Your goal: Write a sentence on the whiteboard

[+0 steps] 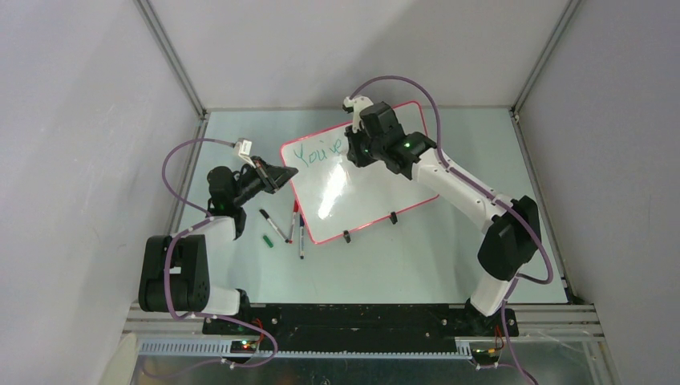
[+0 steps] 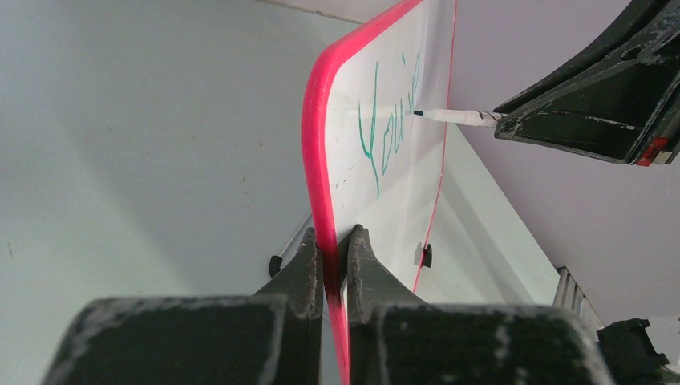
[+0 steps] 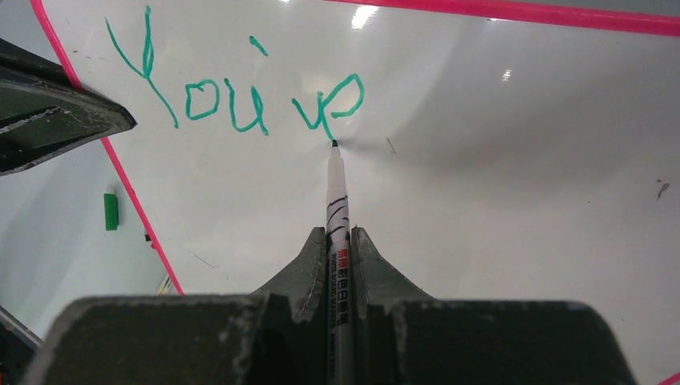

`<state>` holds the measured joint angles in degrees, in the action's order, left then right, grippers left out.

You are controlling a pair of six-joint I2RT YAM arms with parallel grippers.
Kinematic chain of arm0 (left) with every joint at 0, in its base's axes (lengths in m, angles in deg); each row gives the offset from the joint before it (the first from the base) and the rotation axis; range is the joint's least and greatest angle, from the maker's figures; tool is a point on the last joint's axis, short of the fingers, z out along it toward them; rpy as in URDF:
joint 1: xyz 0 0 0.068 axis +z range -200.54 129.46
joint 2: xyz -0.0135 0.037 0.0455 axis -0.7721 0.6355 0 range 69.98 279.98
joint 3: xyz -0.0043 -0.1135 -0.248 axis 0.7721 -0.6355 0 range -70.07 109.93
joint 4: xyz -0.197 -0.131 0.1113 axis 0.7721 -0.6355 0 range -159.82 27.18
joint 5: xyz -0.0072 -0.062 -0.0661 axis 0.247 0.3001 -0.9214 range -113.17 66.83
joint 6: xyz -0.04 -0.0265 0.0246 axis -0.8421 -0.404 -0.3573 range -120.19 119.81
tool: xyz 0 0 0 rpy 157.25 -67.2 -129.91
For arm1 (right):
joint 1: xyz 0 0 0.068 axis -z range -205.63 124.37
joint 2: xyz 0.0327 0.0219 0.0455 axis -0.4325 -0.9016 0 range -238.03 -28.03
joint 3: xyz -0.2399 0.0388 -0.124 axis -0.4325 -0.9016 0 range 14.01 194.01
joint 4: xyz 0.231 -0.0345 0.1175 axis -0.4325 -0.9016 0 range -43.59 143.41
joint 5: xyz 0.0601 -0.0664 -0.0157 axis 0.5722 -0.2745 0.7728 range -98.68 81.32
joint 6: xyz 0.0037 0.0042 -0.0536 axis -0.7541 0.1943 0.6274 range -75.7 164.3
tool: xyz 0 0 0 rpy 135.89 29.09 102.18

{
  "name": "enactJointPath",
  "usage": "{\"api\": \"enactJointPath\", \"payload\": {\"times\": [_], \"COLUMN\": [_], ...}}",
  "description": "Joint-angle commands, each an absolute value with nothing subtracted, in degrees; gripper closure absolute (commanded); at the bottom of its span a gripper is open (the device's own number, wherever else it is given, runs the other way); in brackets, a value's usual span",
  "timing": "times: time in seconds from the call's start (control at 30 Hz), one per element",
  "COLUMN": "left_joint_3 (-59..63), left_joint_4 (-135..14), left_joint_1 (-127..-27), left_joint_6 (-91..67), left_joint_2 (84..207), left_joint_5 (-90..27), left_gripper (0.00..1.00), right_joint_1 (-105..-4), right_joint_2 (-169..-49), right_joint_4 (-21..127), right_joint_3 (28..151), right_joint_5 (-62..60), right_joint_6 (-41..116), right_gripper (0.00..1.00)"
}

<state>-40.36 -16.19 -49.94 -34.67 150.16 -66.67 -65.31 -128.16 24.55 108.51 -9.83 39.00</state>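
We find the right gripper (image 3: 337,241) clamped on a marker (image 3: 335,188). The marker tip touches the whiteboard (image 3: 497,160) just below the last letter of the sentence (image 3: 240,96), teal writing that reads roughly "You've". The left gripper (image 2: 333,245) is clamped on the whiteboard's pink rim at its left edge. The whiteboard sits toward the far middle of the counter (image 1: 417,265), with its 2 clip feet (image 1: 346,236) on the near edge. Loose markers (image 1: 275,227) and a green cap (image 1: 268,241) lie just beside it.

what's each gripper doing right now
left gripper: shut on the whiteboard rim
right gripper: shut on the marker
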Motion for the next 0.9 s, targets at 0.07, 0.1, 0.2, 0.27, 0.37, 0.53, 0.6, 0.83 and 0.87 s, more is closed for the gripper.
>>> {"api": "enactJointPath", "payload": {"times": [0.07, 0.1, 0.2, 0.27, 0.37, 0.53, 0.6, 0.83, 0.87], "left_joint_3": [-41.95, -41.95, -42.00, -42.01, -42.03, -42.03, -42.07, -42.13, -42.12], "left_joint_4": [-23.88, -23.88, -23.88, -23.88, -23.88, -23.81, -23.80, -23.84, -23.87], "left_joint_1": [-50.72, -50.72, -50.72, -50.72, -50.72, -50.72, -50.72, -50.72, -50.72], "left_joint_6": [-23.83, -23.79, -23.83, -23.82, -23.82, -23.87, -23.92, -23.90, -23.91], "left_joint_2": [152.24, 152.20, 152.18, 152.13, 152.23, 152.26, 152.21, 152.16, 152.11], "left_joint_5": [-60.52, -60.59, -60.53, -60.52, -60.46, -60.46, -60.51, -60.27, -60.17], "left_gripper": [1.00, 1.00, 1.00, 1.00, 1.00, 1.00, 1.00, 1.00, 1.00], "right_joint_1": [-64.09, -64.02, -63.88, -63.94, -63.64, -62.34, -61.58, -56.65, -55.86], "right_joint_2": [-125.77, -125.65, -125.08, -124.03, -120.97, -114.78, -112.53, -110.21, -110.07], "right_joint_4": [24.63, 24.73, 25.31, 25.98, 28.02, 36.06, 37.77, 38.59, 38.57], "right_joint_3": [108.15, 108.19, 108.40, 107.94, 105.39, 98.79, 96.62, 93.35, 93.00], "right_joint_5": [-13.04, -13.06, -12.79, -11.73, -9.71, -4.27, -4.31, -6.17, -6.55], "right_joint_6": [39.11, 39.07, 38.77, 38.56, 38.32, 38.17, 37.92, 36.39, 35.84], "right_gripper": [1.00, 1.00, 1.00, 1.00, 1.00, 1.00, 1.00, 1.00, 1.00]}}
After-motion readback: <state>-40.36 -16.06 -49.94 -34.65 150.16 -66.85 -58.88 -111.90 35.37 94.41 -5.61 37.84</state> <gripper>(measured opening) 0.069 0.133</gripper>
